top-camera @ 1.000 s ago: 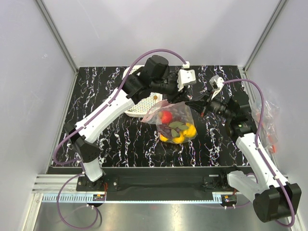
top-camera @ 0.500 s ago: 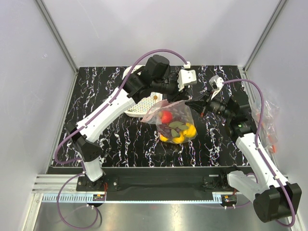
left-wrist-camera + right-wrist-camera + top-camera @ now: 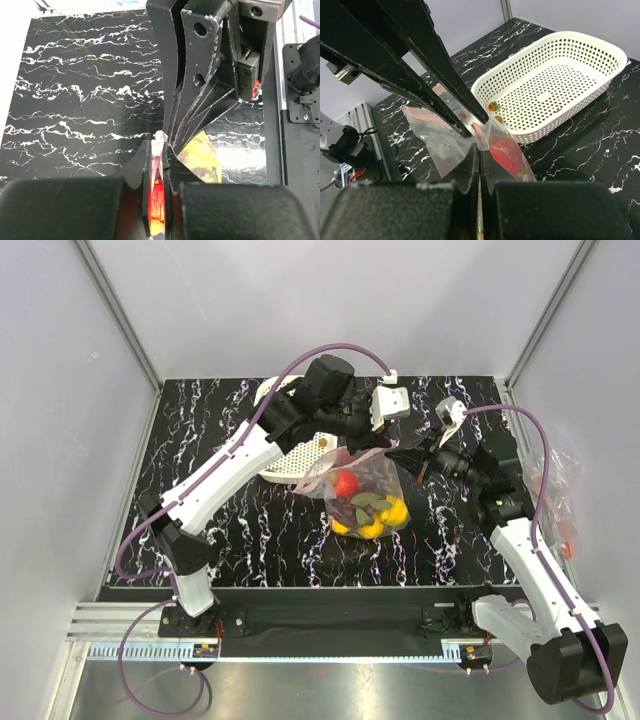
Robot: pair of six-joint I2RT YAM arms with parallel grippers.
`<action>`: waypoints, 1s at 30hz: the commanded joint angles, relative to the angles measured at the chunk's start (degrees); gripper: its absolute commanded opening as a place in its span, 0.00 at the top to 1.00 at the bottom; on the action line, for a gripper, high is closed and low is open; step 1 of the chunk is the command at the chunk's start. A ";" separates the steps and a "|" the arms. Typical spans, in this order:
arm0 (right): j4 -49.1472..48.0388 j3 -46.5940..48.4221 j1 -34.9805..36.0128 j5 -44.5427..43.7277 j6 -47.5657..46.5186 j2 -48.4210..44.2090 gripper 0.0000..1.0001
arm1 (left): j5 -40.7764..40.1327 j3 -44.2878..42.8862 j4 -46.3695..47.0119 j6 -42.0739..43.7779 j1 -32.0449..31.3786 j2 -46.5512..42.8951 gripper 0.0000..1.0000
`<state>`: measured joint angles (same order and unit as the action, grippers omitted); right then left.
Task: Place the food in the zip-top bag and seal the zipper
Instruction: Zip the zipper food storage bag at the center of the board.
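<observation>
The zip-top bag (image 3: 362, 492) lies mid-table with the food inside: a red apple (image 3: 346, 482), yellow lemons (image 3: 388, 514), a green piece (image 3: 368, 501) and dark grapes (image 3: 376, 472). My left gripper (image 3: 377, 448) is shut on the bag's upper edge, and the pink-white zipper (image 3: 159, 141) is pinched between its jaws (image 3: 160, 150). My right gripper (image 3: 394, 454) is shut on the same edge right beside it (image 3: 480, 147). The two grippers' fingertips meet there. The apple (image 3: 506, 152) shows through the plastic.
The white lattice basket (image 3: 292, 458) stands just behind and left of the bag, under the left arm. A small orange and green piece (image 3: 493, 106) lies in the basket (image 3: 580, 55). A crumpled clear bag (image 3: 556, 485) sits off the table's right edge.
Almost nothing. The left arm has shifted very slightly. The left gripper has closed on the bag's edge, the right stays shut on it, and the bag has not moved.
</observation>
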<state>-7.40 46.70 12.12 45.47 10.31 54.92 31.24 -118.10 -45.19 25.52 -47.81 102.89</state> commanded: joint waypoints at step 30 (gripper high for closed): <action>0.89 -0.73 0.62 -28.93 4.80 -9.82 1.00 | -13.58 13.77 5.20 0.06 0.70 -12.45 1.00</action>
<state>-4.82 45.19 13.52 26.68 14.00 47.13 21.89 -105.73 -38.65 25.50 -48.53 94.54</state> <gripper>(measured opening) 0.009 0.079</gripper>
